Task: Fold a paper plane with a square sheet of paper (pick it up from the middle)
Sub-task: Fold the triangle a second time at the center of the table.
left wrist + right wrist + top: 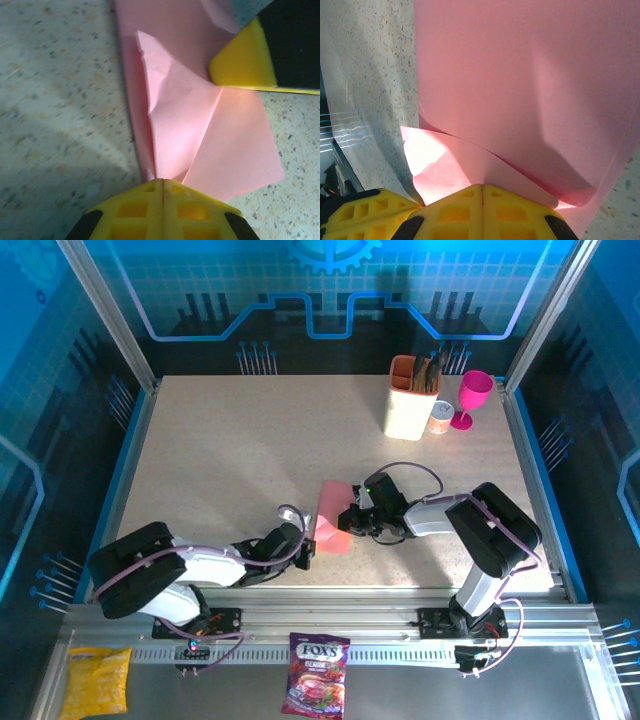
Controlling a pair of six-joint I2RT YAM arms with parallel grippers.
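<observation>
Mid-table (220,460), L tool (162,186), R tool (482,189) shut, touching paper (200,130).

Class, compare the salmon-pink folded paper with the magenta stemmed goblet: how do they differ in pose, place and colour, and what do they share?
Pose: the salmon-pink folded paper lies low; the magenta stemmed goblet stands upright.
Place: the paper sits mid-table, the goblet at the far right corner.
Colour: the paper is paler, the goblet deeper.
Both rest on the speckled tabletop.
</observation>
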